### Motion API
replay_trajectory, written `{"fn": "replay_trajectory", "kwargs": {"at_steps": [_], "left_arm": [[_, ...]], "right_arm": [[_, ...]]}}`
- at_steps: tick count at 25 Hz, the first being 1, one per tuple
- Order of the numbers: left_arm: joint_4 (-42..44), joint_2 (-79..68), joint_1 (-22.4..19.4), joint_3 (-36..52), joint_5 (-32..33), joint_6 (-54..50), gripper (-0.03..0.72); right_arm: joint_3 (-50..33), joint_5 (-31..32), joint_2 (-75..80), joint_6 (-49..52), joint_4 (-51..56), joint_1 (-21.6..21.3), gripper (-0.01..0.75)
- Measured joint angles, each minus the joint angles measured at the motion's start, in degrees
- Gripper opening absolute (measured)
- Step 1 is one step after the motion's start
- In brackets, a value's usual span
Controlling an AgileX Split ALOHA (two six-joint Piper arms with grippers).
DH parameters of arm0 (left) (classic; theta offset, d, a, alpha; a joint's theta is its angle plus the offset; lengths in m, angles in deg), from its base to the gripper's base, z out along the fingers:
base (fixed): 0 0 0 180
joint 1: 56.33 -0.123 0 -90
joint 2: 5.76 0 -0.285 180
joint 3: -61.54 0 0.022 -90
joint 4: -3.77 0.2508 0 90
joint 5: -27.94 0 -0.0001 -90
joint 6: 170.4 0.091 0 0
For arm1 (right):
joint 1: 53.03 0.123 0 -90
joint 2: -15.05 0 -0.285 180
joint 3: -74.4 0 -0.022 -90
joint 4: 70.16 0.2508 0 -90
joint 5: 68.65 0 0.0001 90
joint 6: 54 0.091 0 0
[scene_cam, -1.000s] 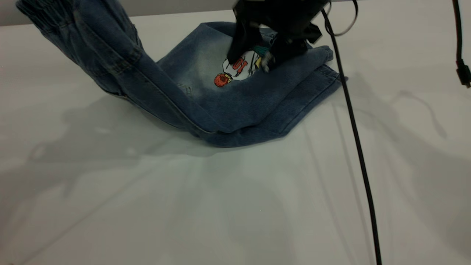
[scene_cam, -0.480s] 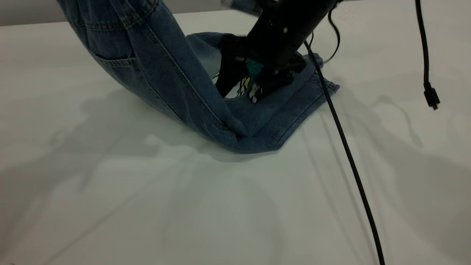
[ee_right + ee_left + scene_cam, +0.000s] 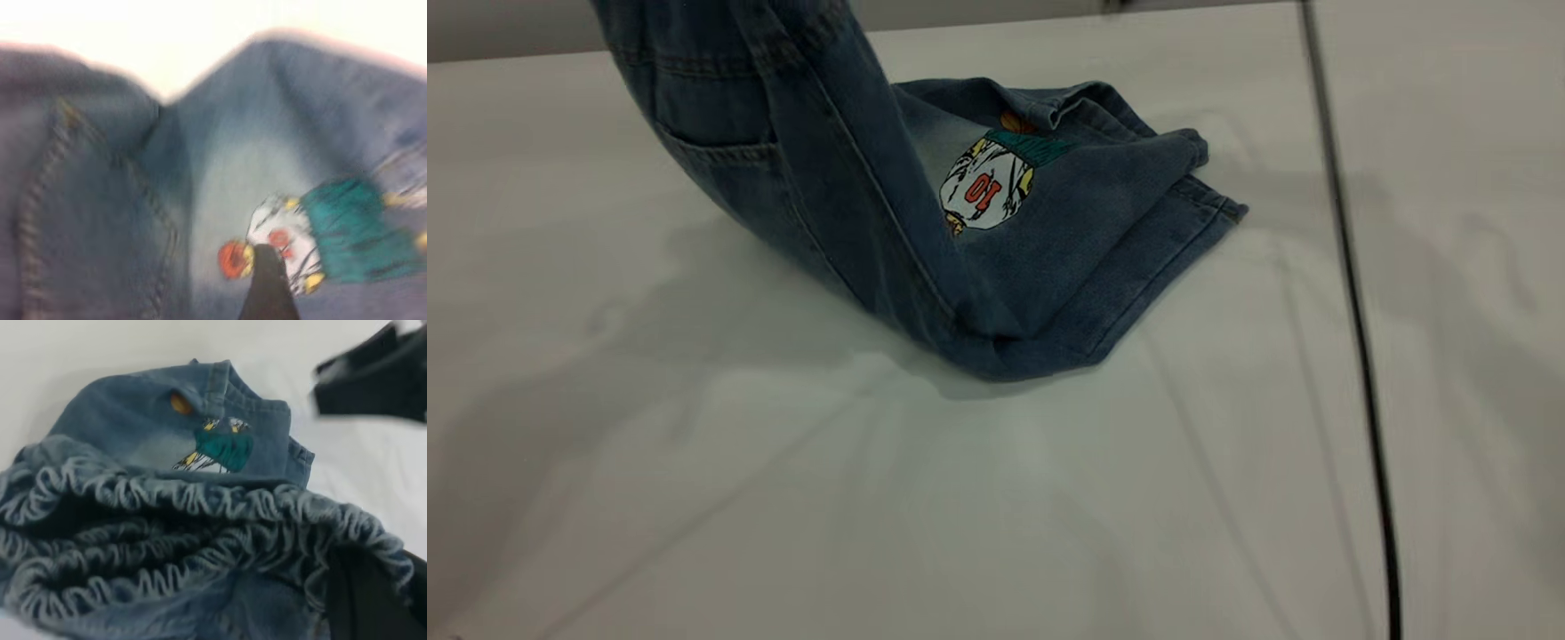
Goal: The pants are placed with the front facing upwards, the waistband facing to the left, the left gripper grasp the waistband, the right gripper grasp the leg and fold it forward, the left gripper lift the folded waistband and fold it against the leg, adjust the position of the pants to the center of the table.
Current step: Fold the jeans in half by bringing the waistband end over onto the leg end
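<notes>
The pants (image 3: 925, 204) are seen at the upper middle of the worktop (image 3: 871, 498). The waistband (image 3: 200, 500) is lifted up, gripped by the left tool (image 3: 367, 600). The right tool holds nothing; whether it is open or closed cannot be told.

**Blue denim, bright cartoon print**

The pants (image 3: 854, 178) are mid-blue denim with a pale faded patch and darker seams. On the leg (image 3: 1067, 240) sits a cartoon figure (image 3: 983, 191): white shirt, red number 10, teal shorts, yellow touches, an orange ball. The gathered waistband (image 3: 200, 540) shows blue with whitish ridges. The worktop (image 3: 996, 498) is plain pale grey-white, crossed by a black cable (image 3: 1360, 356).
</notes>
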State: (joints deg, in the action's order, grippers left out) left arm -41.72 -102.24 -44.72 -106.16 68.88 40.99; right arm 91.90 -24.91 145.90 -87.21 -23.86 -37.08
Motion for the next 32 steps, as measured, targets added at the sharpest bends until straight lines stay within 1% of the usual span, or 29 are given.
{"fn": "replay_trajectory", "kwargs": {"at_steps": [3,7,9,11,16,20,24,26,27,30,32], "left_arm": [[-0.07,-3.77,2.75,-2.07,-3.21,0.00,0.085],[-0.07,-10.49,5.84,-6.69,-5.77,0.30,0.085],[-0.07,-14.25,7.79,-9.20,-7.08,1.20,0.085],[-0.07,-18.61,9.59,-12.12,-8.42,1.31,0.085],[0.09,-29.32,13.81,-19.87,-9.69,1.31,0.085],[0.39,-37.71,15.69,-27.04,-9.97,1.31,0.085],[0.53,-44.11,16.07,-32.89,-8.97,1.31,0.087],[0.65,-45.48,16.07,-34.12,-8.03,1.31,0.112],[1.02,-45.58,16.07,-34.13,-7.55,1.53,0.140],[2.85,-44.34,15.95,-34.13,-3.70,4.23,0.276],[5.29,-43.21,15.76,-34.17,0.20,4.91,0.389]], "right_arm": [[0.00,-0.11,-4.33,-0.06,0.00,-2.27,0.456],[0.00,-0.05,-9.45,-0.36,-0.11,-3.52,0.456],[0.00,-0.14,-11.71,-0.36,-0.33,-3.95,0.456],[0.00,-1.53,-13.92,-0.36,-1.60,-3.96,0.456],[0.00,-3.47,-19.57,-0.30,-4.12,-3.96,0.456],[0.00,-3.39,-21.98,0.01,-4.12,-3.96,0.456],[0.00,-1.95,-22.45,0.59,-4.12,-3.96,0.456],[0.00,-0.67,-22.45,0.58,-4.12,-3.96,0.456],[0.00,0.06,-22.45,0.61,-4.36,-3.96,0.456],[0.00,2.02,-22.45,0.54,-6.75,-3.96,0.455],[0.00,2.02,-22.45,0.60,-8.56,-3.96,0.455]]}}
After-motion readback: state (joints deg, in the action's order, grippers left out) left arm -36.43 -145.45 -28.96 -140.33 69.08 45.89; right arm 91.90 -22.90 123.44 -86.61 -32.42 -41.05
